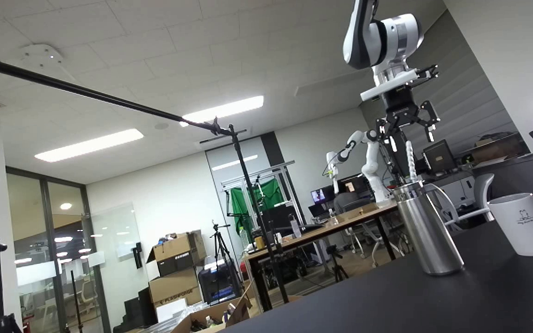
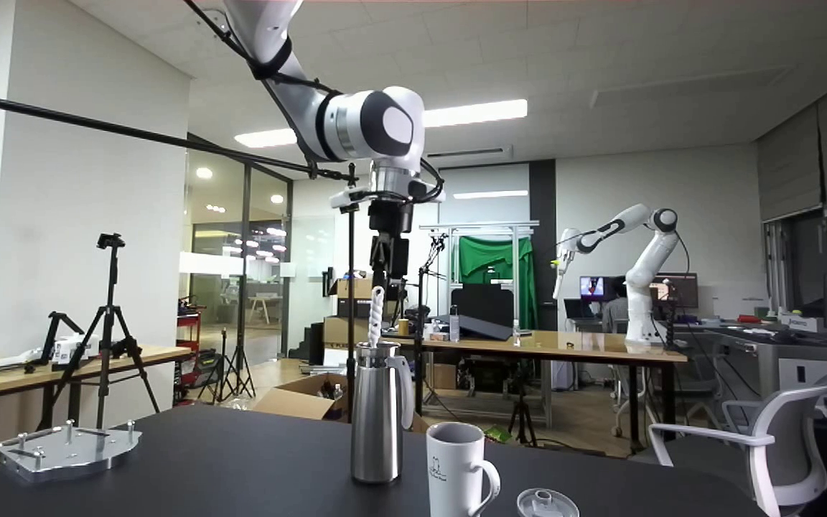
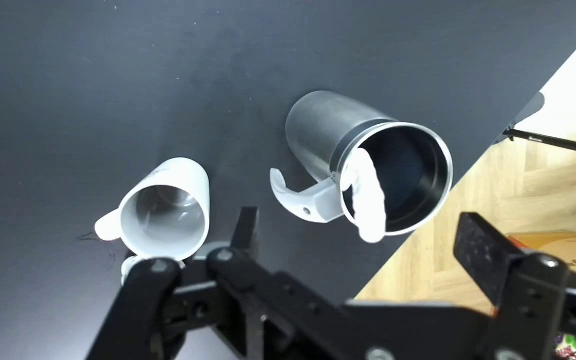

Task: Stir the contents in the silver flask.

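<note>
The silver flask (image 1: 428,236) stands upright on the black table, and it shows in both exterior views (image 2: 376,424). In the wrist view its open mouth and pale handle are seen from above (image 3: 328,122). A white twisted stick (image 2: 376,316) leans in the mouth, its upper part sticking out above the rim; it also shows in the wrist view (image 3: 370,210). The flask's inside is dark and its contents cannot be made out. My gripper (image 1: 412,138) is wide open and empty above the flask. In the wrist view the stick's top appears between the spread fingers (image 3: 362,237), untouched.
A white mug (image 2: 449,467) with a handle stands beside the flask; it also shows in the wrist view (image 3: 163,215). A clear lid (image 2: 546,502) lies near the mug. A metal plate with posts (image 2: 69,452) lies on the table. The table edge runs close to the flask.
</note>
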Tool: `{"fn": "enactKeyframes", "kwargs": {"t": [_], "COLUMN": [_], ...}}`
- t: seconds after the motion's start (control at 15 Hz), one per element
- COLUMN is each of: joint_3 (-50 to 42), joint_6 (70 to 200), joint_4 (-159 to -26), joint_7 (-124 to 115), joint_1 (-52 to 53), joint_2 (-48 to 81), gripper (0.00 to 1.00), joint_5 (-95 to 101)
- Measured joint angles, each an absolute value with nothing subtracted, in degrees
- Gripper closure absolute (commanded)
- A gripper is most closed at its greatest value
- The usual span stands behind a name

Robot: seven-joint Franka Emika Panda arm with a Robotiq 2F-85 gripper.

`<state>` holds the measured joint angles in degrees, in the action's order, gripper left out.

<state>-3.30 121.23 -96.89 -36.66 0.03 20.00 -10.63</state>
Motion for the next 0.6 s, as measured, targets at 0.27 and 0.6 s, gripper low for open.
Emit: {"fn": "enactKeyframes", "kwargs": {"t": [0.27,0.6], "joint_3": [-3.81,-3.84], "joint_6": [118.82,118.17], "joint_4": [-96.62,-96.26], "joint_7": [-38.74,-39.65], "joint_1": [0.2,0.61], "joint_2": [20.81,21.59], "gripper": [0.0,0.28], "joint_5": [-8.72,-8.68]}}
